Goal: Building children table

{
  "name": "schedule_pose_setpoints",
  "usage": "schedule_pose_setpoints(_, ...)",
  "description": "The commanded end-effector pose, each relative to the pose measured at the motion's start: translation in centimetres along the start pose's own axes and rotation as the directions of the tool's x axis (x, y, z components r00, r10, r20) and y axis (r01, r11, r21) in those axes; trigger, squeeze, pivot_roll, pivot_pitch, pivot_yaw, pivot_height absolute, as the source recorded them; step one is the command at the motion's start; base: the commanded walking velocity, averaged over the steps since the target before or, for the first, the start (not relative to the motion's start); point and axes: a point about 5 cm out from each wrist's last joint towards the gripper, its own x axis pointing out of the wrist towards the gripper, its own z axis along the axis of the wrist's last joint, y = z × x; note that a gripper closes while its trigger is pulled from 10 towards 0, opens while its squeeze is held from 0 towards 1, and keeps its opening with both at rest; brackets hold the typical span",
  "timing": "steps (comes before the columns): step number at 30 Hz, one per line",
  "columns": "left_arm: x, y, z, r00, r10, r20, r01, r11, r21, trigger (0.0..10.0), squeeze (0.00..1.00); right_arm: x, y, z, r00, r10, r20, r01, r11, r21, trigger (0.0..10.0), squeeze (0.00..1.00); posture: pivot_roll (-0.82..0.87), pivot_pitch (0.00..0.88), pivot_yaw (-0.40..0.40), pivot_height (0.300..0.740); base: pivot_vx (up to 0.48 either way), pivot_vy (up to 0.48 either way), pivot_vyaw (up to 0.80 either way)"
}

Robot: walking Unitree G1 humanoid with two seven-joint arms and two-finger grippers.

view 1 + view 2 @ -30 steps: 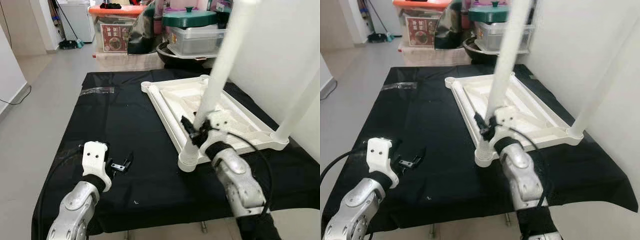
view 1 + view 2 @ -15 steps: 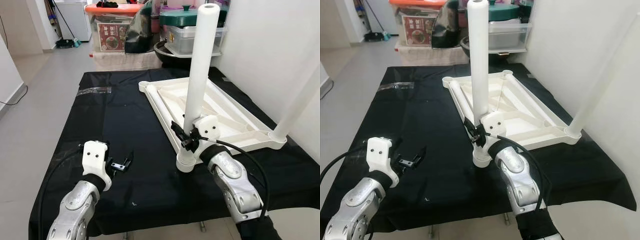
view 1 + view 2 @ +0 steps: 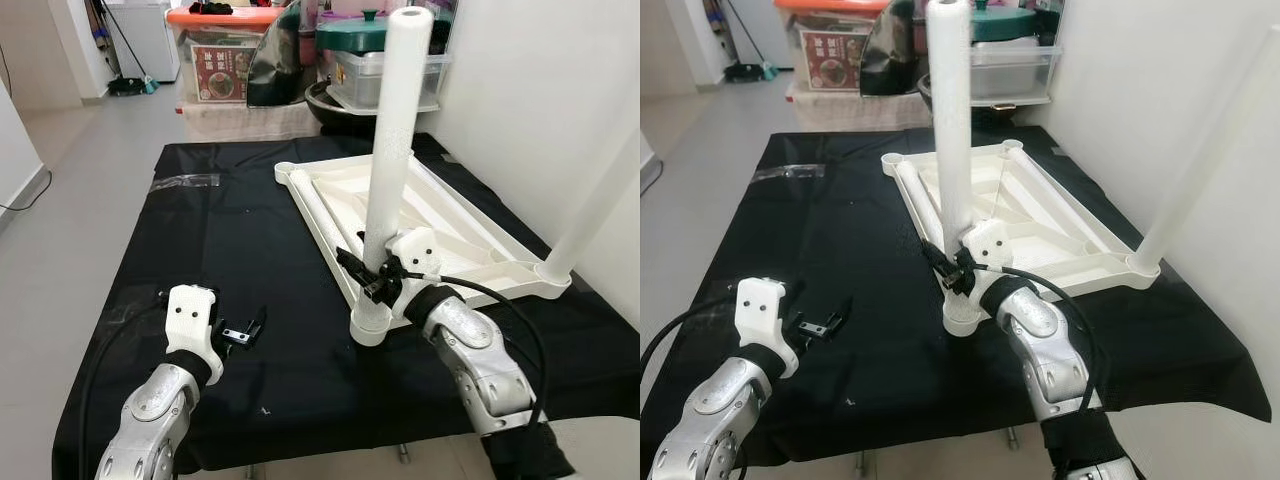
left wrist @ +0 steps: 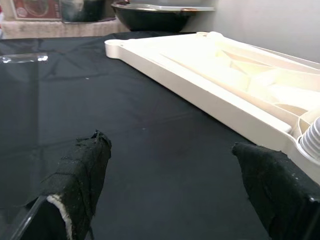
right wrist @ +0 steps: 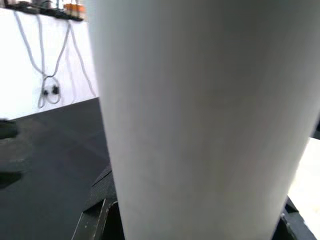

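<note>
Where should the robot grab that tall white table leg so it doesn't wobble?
Low down, probably, just above the round corner socket of the upside-down white plastic tabletop. The tall white table leg stands upright and is a smooth round tube, so two fingers can close across it from the robot's near side. That is where the right gripper grips it.

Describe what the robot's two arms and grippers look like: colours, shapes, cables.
Both arms are jointed silver metal segments with rounded housings. Each wrist carries a white plastic block with small holes. The left gripper and right gripper each have two black fingers; the left wrist view shows the fingers wrapped in rough black padding. A black cable loops along each forearm.
</note>
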Motion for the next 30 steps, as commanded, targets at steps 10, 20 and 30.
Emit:
schedule_pose_setpoints(10, -0.3, 0.0, -0.3, 1.000, 0.016, -0.008, -0.016, 1.000, -0.009, 10.0, 0.00, 0.7, 2.2, -2.3, 0.982, 0.169, -0.078, -0.158, 0.979, 0.129, 10.0, 0.00, 0.04, 0.000, -0.075, 0.740, 0.000, 0.000, 0.00)
schedule_pose_setpoints(20, -0.5, 0.1, -0.6, 0.999, 0.027, -0.019, -0.027, 1.000, -0.010, 10.0, 0.00, 0.9, 1.5, -3.4, 0.991, 0.026, -0.130, -0.001, 0.982, 0.188, 10.0, 0.00, 0.04, 0.000, -0.080, 0.740, 0.000, 0.000, 0.00)
schedule_pose_setpoints(30, -0.6, 0.4, -0.7, 0.998, 0.047, -0.032, -0.047, 0.999, 0.001, 10.0, 0.00, -0.5, -1.8, -6.1, 0.752, -0.550, -0.365, 0.640, 0.742, 0.199, 10.0, 0.00, 0.05, 0.000, -0.075, 0.740, 0.000, 0.000, 0.00)
